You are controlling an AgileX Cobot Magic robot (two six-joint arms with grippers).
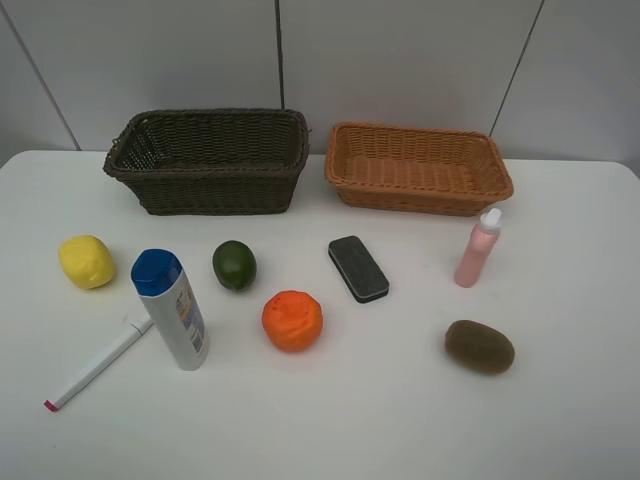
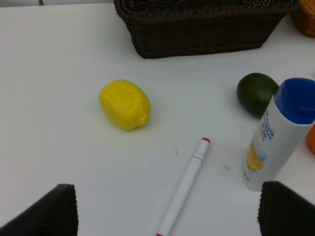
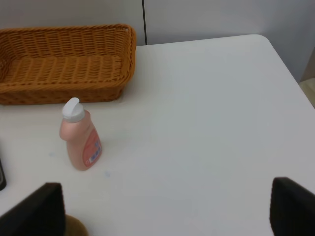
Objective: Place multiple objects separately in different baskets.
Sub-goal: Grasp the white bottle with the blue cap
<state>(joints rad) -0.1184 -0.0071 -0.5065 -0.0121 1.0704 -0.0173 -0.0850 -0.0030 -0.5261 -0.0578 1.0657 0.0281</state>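
**Exterior high view.** On the white table (image 1: pixel 330 435), a dark brown woven wicker basket (image 1: pixel 210 190) and a shallower light orange-tan woven wicker basket (image 1: pixel 420 197) stand side by side at the far edge, their long sides across the view. Both are empty.

In front of them lie a yellow lemon (image 1: pixel 87 261), a green lime (image 1: pixel 234 265), a round orange (image 1: pixel 292 321) and a brown kiwi (image 1: pixel 479 346) whose long axis runs across the view. The blue-capped white bottle (image 1: pixel 172 310) and the small pink bottle (image 1: pixel 477 250) stand upright, caps up. The white red-tipped marker (image 1: pixel 97 365) lies diagonally, with its red tip towards the near left corner and its other end beside the white bottle. The black rectangular eraser (image 1: pixel 358 268) lies flat, its long axis running near to far and slightly slanted.

**Left wrist view.** The left gripper (image 2: pixel 167 209) hovers above the table, angled down over the marker. Its black fingers (image 2: pixel 54 214) are spread wide, holding and touching nothing.

**Right wrist view.** The right gripper (image 3: pixel 166 206) hangs above bare table near the pink bottle. Its jaws are likewise wide apart and empty.
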